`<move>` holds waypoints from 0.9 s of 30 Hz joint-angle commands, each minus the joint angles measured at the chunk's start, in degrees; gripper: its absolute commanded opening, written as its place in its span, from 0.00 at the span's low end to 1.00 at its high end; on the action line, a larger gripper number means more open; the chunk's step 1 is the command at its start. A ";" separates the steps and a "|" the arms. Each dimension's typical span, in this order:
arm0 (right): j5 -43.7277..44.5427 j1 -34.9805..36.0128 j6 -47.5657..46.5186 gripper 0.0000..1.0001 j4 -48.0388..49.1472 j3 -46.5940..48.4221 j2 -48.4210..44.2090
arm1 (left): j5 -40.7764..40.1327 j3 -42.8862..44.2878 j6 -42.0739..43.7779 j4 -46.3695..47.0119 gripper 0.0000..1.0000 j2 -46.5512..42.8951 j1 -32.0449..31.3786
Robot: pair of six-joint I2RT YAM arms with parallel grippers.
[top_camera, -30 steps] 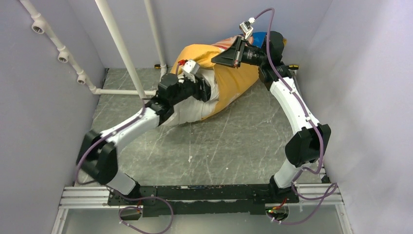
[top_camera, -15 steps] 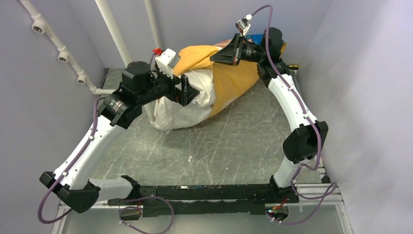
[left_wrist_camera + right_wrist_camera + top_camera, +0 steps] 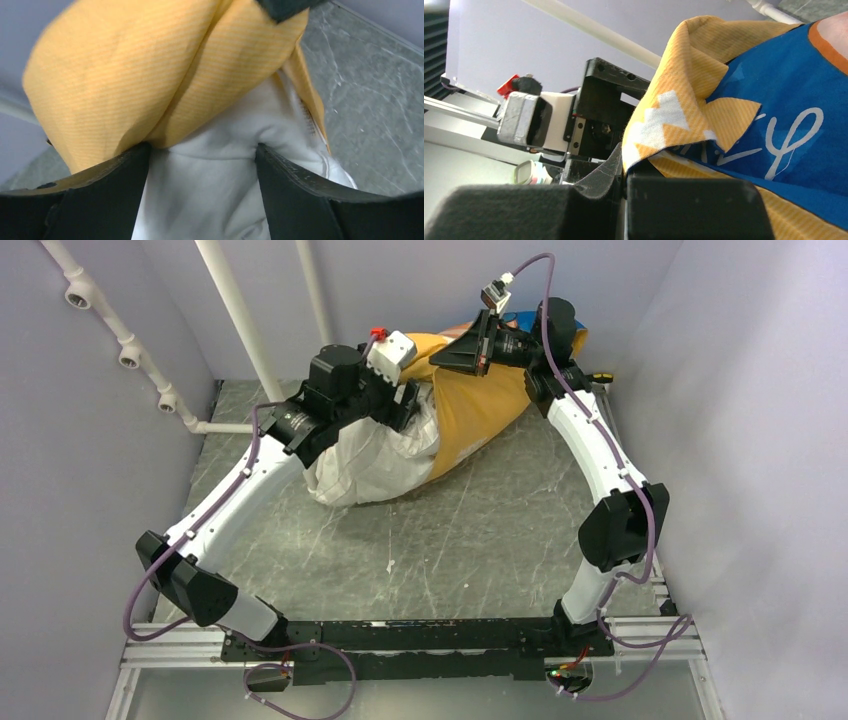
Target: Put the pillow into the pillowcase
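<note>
Left jaws back at the pillowcase [image 3: 480,410] mouth; pillow [image 3: 370,460] half in.
Left jaws, after swinging away, return released, straddling a white bulge of pillow, not yet closed. Right jaws stay clenched on the pillowcase rim, upper centre of frame. Pillow's near half lies bare on the surface [image 3: 480,530]; another push looks due.

left arm [image 3: 250,475]: stretched a long way out, elbow low on the left, forearm climbing toward the far middle
left gripper [image 3: 200,152]: tipped downward, fingers [image 3: 100,200] spread wide
right arm [image 3: 590,455]: elbow out on the right side, forearm reaching up and back, wrist turned left
right gripper [image 3: 625,172]: clamped tight, pinching the pillowcase [image 3: 684,85] edge
</note>
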 commanded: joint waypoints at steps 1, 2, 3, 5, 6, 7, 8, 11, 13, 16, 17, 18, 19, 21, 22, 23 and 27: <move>0.84 -0.28 2.72 0.00 7.28 3.54 -1.64 | -4.38 1.09 5.67 10.59 0.78 0.40 -0.46; 0.84 -0.28 2.60 0.01 6.97 3.38 -1.72 | -6.06 1.46 5.58 11.39 0.77 0.79 -0.48; 0.84 -0.35 2.55 0.03 6.65 3.19 -1.78 | -6.55 1.59 5.76 12.25 0.76 1.15 -0.48; 0.76 -0.30 2.55 0.06 6.75 2.65 -1.88 | -6.97 1.36 6.20 14.29 0.75 1.29 -0.56; 0.75 -0.28 2.64 0.07 6.88 2.39 -1.97 | -6.87 0.94 6.58 15.41 0.73 1.14 -0.55; 0.80 -0.28 2.72 0.08 7.03 2.08 -2.11 | -7.07 0.46 6.83 16.76 0.72 1.04 -0.57; 0.76 -0.31 2.82 0.09 7.20 1.85 -2.23 | -7.61 -0.08 6.80 18.10 0.70 0.99 -0.57; 0.67 -0.34 2.77 0.11 7.22 1.63 -2.37 | -5.31 1.07 7.80 17.76 0.65 1.29 -0.56; 0.58 -0.28 2.58 0.12 6.76 1.86 -2.26 | -3.51 0.75 8.21 17.83 0.71 0.81 -0.56; 0.66 -0.27 3.37 0.14 7.86 1.37 -2.38 | -3.28 -0.50 9.02 19.95 0.69 0.16 -0.57; 0.67 -0.28 3.75 0.15 8.48 1.11 -2.44 | -3.41 -0.28 9.37 20.14 0.63 0.35 -0.52; 0.67 -0.24 3.86 0.16 8.74 0.89 -2.58 | -3.48 0.25 9.55 19.95 0.56 0.74 -0.56; 0.60 -0.25 3.85 0.17 8.74 0.71 -2.63 | -3.48 0.93 9.57 19.61 0.49 1.19 -0.55; 0.41 -0.23 3.17 0.21 8.16 0.31 -2.90 | -3.31 1.63 9.62 19.66 0.35 1.80 -0.57; 0.57 -0.20 2.46 0.24 7.45 0.05 -3.14 | -3.83 1.49 9.82 20.58 0.23 1.98 -0.57; 0.76 -0.24 1.55 0.28 6.49 -0.15 -3.40 | -4.31 1.26 9.85 21.49 0.11 2.14 -0.52; 2.55 -0.21 -6.08 0.46 -2.66 0.27 -4.95 | -5.68 1.85 10.38 21.06 0.00 2.82 -0.48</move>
